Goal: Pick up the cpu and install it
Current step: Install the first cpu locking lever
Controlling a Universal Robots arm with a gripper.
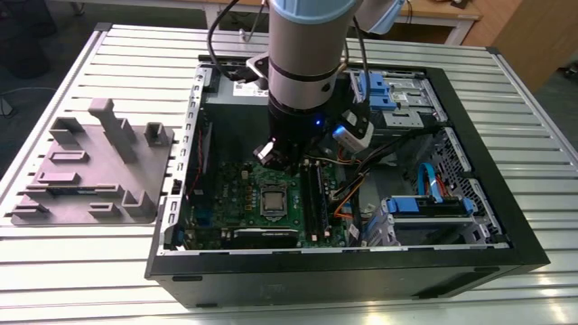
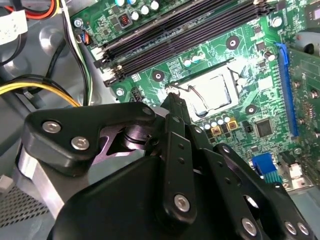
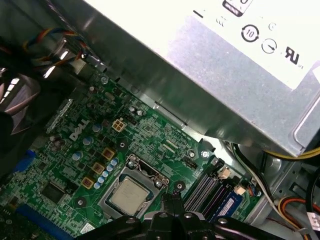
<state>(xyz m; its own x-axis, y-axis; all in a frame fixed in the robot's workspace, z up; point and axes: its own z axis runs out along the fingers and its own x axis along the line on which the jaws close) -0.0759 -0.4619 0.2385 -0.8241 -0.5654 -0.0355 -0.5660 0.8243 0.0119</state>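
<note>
Sitting in socket [image 3: 146,170] — cpu [image 3: 129,196], pale silvery square; hand [image 3: 172,196] closed, empty, near.

Pale silvery cpu [image 3: 129,195], green board [image 3: 150,131]

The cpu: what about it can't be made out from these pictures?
Second wrist view: the fingers cover a corner of the socket; glare whitens the top of the cpu.
First wrist view: whether the socket's frame is latched is unclear.
Exterior view: the cpu is too small to judge its seating.
</note>
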